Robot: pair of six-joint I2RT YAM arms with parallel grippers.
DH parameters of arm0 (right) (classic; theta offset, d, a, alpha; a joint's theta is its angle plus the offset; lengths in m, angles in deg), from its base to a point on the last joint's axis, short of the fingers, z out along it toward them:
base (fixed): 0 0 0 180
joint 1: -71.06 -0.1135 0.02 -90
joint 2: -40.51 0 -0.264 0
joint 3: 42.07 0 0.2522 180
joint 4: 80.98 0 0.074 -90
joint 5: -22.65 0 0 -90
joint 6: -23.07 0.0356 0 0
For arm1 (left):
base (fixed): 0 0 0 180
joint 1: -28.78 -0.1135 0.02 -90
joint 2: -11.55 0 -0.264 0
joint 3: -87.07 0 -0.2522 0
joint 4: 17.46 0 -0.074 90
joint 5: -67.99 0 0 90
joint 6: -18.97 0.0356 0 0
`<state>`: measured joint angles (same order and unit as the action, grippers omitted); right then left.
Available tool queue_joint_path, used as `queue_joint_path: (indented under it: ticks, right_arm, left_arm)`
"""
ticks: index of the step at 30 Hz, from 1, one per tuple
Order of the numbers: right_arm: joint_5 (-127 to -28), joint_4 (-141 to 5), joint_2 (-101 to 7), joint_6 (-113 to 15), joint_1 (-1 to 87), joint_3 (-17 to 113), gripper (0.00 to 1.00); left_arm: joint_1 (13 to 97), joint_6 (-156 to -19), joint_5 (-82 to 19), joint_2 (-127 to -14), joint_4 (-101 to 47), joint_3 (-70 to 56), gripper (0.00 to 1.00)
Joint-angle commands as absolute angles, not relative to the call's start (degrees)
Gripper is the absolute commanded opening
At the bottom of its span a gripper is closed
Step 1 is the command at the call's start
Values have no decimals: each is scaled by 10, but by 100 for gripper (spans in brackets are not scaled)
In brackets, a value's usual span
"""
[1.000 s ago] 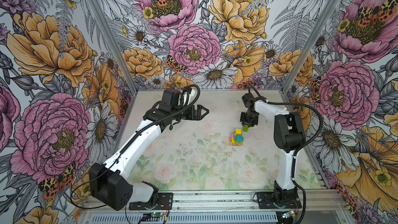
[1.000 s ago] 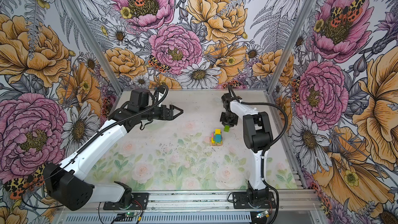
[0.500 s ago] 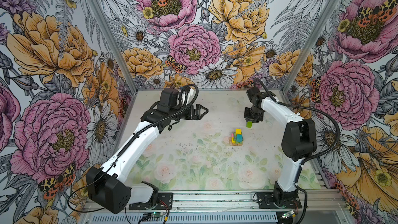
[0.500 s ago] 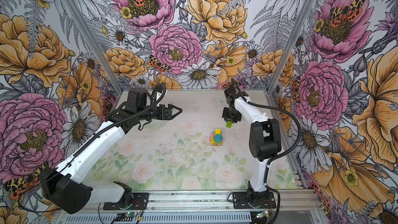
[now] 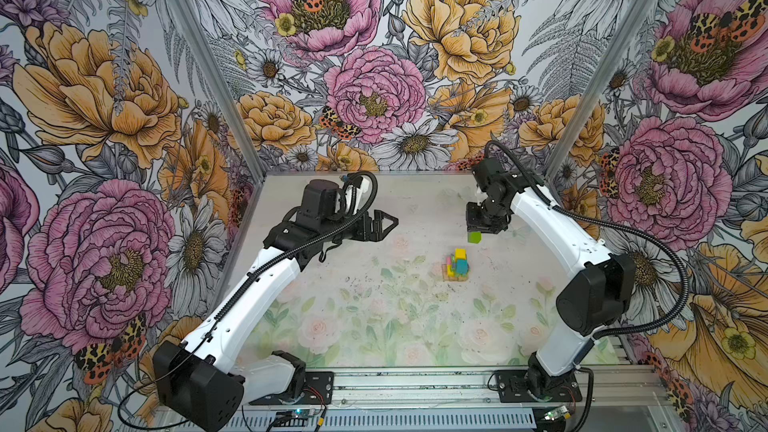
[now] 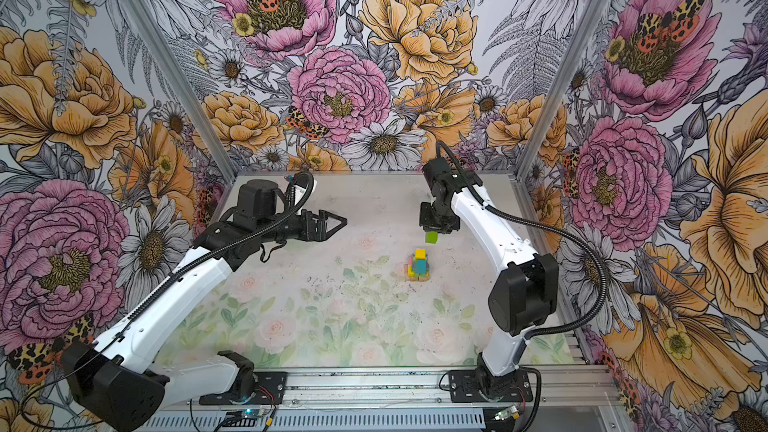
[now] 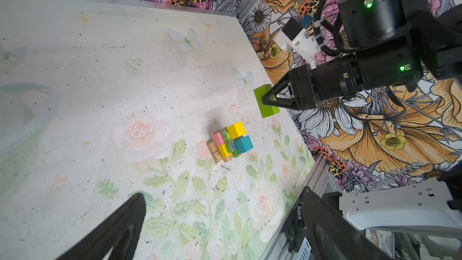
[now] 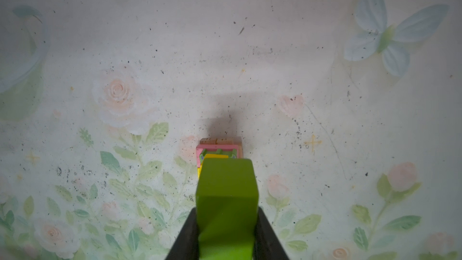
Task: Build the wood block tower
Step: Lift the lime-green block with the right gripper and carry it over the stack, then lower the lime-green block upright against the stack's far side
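Note:
The wood block tower [image 5: 456, 264] [image 6: 417, 265] [image 7: 231, 141] stands right of the table's middle: tan bars at the base, pink, yellow and teal blocks above. My right gripper [image 5: 478, 233] [image 6: 433, 234] [image 7: 265, 100] hangs in the air just behind the tower, shut on a lime-green bar [image 5: 474, 237] [image 6: 431, 237] [image 7: 266, 101] [image 8: 227, 206]. In the right wrist view the bar hides most of the tower [image 8: 220, 150]. My left gripper [image 5: 392, 223] [image 6: 341, 222] is open and empty, held level at the left, well away from the tower.
The floral table mat [image 5: 365, 309] [image 6: 316, 309] is bounded by flowered walls at the back and sides. A metal rail [image 5: 415, 384] runs along the front edge with both arm bases on it.
The right arm has lifted the lime-green bar higher. The left arm has barely moved.

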<state>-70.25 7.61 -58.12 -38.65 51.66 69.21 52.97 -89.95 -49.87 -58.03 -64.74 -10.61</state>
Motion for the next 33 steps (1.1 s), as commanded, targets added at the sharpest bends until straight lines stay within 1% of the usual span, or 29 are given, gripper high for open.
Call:
queue_joint_path:
  ticks: [1, 6, 14, 33]
  right_arm:
    - [-714, 91, -548, -396, 502, 674, 14]
    - [-718, 88, -534, -399, 480, 634, 14]
    - [-725, 53, -531, -396, 471, 584, 14]
    - [-714, 16, -574, -392, 465, 575, 14]
  left_arm:
    - [527, -888, -483, -564, -634, -114, 99]
    - [530, -889, -482, -559, -634, -118, 99]
    - [535, -892, -477, -552, -635, -121, 99]
    - [532, -888, -471, -561, -641, -104, 99]
